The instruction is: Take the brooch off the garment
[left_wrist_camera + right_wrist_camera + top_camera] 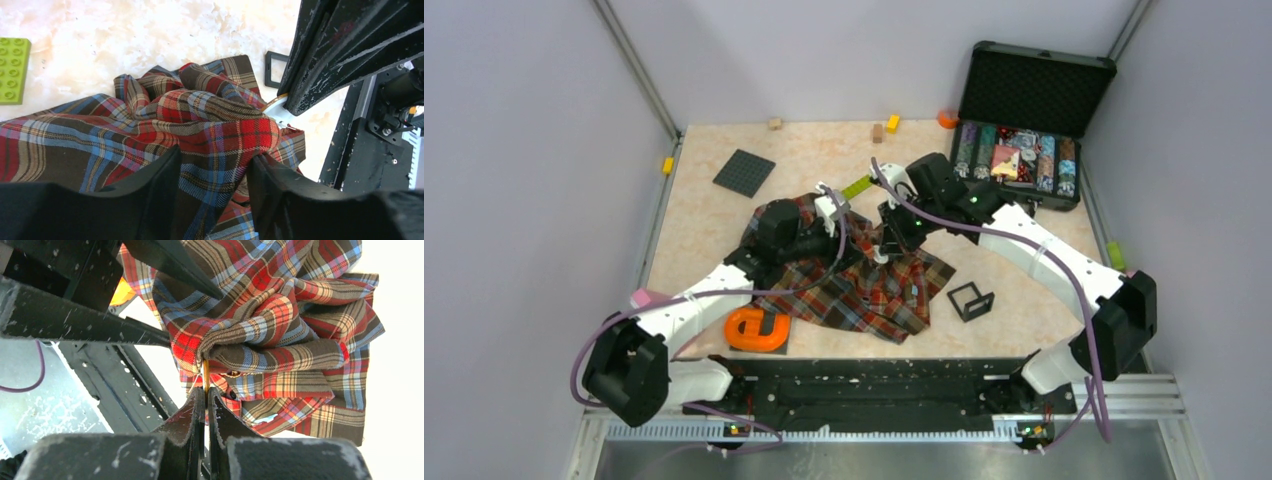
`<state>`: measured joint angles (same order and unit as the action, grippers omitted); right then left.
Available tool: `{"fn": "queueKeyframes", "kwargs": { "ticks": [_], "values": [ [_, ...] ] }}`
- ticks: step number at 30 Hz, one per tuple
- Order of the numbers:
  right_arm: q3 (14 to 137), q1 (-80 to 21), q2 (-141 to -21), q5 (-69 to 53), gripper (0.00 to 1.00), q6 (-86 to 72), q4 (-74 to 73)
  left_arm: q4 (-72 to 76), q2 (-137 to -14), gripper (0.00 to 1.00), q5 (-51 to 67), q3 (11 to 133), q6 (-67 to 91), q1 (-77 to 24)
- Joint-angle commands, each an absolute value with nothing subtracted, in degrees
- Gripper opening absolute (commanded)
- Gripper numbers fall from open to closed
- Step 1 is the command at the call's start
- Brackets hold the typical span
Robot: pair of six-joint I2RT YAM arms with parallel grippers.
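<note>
Red-and-blue plaid shirt (280,325) bunches around the small round whitish brooch (205,372), clamped edge-on by the right end effector (205,392); the left end effector (212,162), jaws apart astride a fold, should pin cloth first.

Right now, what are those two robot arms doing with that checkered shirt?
They are trying to get a brooch off the plaid shirt. The right hand is shut on a thin edge poking out of the bunched cloth, which looks like the brooch. The left hand straddles a fold of the shirt beside it, fingers apart. The brooch is not yet free.
</note>
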<state>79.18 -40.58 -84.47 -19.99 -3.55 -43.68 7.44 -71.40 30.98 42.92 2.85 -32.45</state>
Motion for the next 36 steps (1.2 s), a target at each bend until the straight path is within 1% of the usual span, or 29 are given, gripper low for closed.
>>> {"fn": "queueKeyframes", "kwargs": {
  "ticks": [1,4,7,11,15,16,18,19,21,24,30,33,36],
  "values": [
    [78.61,-38.6,-80.54,-25.3,0.0,-5.95,-38.74,13.35,-66.93,0.56,30.78,41.27,4.38,-32.27],
    [77.06,-37.04,-78.7,-27.27,0.0,-6.98,-36.79,14.19,-64.89,0.57,29.55,40.23,5.5,-32.34],
    [76.3,-36.91,-77.49,-27.11,0.0,-7.39,-35.77,15.32,-65.66,0.6,32.63,40.3,4.82,-32.34],
    [75.56,-36.91,-77.51,-24.2,0.0,-9.11,-34.06,13.94,-70.44,0.57,37.11,43.24,4.34,-32.3],
    [75.01,-37.08,-77.23,-21.56,0.0,-10.4,-31.72,12.89,-74.11,0.56,38.17,45.42,4.44,-32.43],
    [75.04,-37.23,-77.15,-20.72,0.0,-10.53,-31.4,13.04,-74.58,0.52,38.15,45.48,4.5,-32.49],
    [75.38,-37.44,-77.44,-18.1,0.0,-10.92,-31.1,12.78,-75.3,0.26,39.22,45.99,4.54,-32.47],
    [75.65,-37.44,-77.85,-16.86,0.0,-11.03,-30.96,12.67,-75.58,0.15,40.02,46.3,4.64,-32.5],
    [76.13,-37.41,-78.66,-13.81,0.0,-11.54,-30.67,12.58,-76.08,0.0,41.36,46.54,4.84,-32.56],
    [76.42,-37.4,-80.49,-7.16,0.0,-13.13,-28.37,11.47,-76.19,0.0,42.08,46.76,4.11,-33.29],
    [76.78,-37.13,-83.25,2.2,0.0,-17.5,-21.15,9.02,-76.38,0.0,41.43,47.13,2.91,-34.61],
    [76.14,-36.84,-82.74,5.23,0.0,-19.64,-18.37,8.68,-76.38,0.0,37.63,47.43,3.89,-34.54],
    [72.4,-36.17,-79.85,10.47,0.0,-21.85,-15.3,8.62,-76.58,0.0,34.83,48.2,4.81,-34.42]
  ]
}}
